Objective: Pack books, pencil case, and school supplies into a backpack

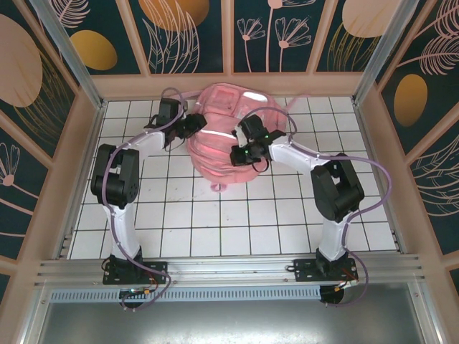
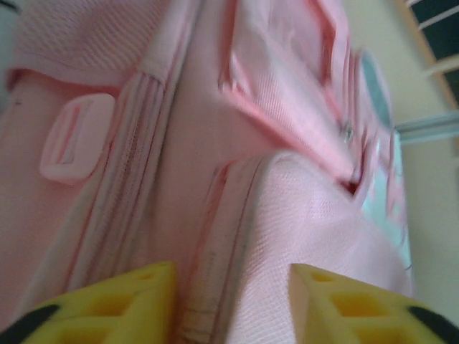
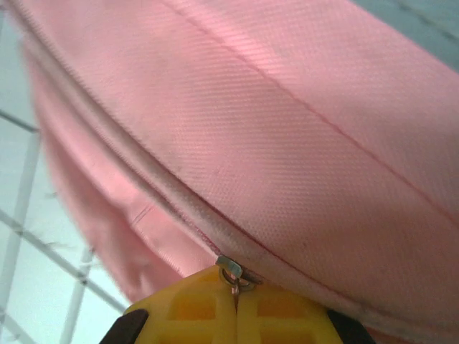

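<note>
- Top external: the backpack (image 1: 229, 132) lies slumped on the far middle of the table (image 1: 215, 229). The left pincer (image 1: 192, 126) is at its left flank and the right pincer (image 1: 240, 153) is against its near right side. The bag's lumpy, sagging outline suggests soft cloth with no frame, so it will likely fold and slide rather than hold its shape when pulled.
- Left wrist: the left pincer (image 2: 231, 287) stands part open. A ribbed zip band (image 2: 219, 236) of the backpack (image 2: 301, 215) runs up between its yellow fingers (image 2: 136, 297), which do not pinch it. A flat pink buckle (image 2: 72, 136) sits on the panel to the left. The corded seam looks like the firmest place to grip for steadying the bag, since loose panel cloth would only bunch.
- Right wrist: the right pincer (image 3: 235, 295) is closed tight on a small metal zip pull (image 3: 231, 268) at the edge of the backpack (image 3: 287, 143). The pull is tiny and smooth, so it could slip out under a sideways tug. Drawing it along the line of the zip seems safest.
</note>
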`<state>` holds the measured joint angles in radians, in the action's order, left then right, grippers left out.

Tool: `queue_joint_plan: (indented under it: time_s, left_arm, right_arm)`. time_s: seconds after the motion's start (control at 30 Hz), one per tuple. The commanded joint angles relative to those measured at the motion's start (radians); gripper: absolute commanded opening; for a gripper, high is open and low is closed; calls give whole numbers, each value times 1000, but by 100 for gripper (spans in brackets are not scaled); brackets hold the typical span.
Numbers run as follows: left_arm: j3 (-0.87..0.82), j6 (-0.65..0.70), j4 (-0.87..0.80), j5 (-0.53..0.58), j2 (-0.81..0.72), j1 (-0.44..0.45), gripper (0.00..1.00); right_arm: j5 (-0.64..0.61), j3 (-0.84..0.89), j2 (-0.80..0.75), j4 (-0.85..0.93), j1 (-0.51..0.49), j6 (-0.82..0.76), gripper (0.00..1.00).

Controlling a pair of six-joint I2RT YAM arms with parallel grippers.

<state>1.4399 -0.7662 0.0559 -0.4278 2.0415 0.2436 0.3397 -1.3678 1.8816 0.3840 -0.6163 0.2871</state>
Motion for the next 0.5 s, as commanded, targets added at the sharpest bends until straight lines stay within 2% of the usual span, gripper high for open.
queue_joint_plan:
  time_s: [0.0,0.1,0.3,0.47]
  left_arm:
    - [39,1,-13,10,-35,1,52]
    - [7,11,-51,12,-102,-18,59]
    - [-68,47,-148,61,-270,-35,72]
    - [-176,23,-169,77,-400,-34,74]
  right_arm:
    - [216,35,-19,-250,-40,180,0]
    - [228,22,18,-376,-46,250,0]
    - [220,-91,92,-418,-63,242,0]
    - [222,-124,98,-449,-68,233,0]
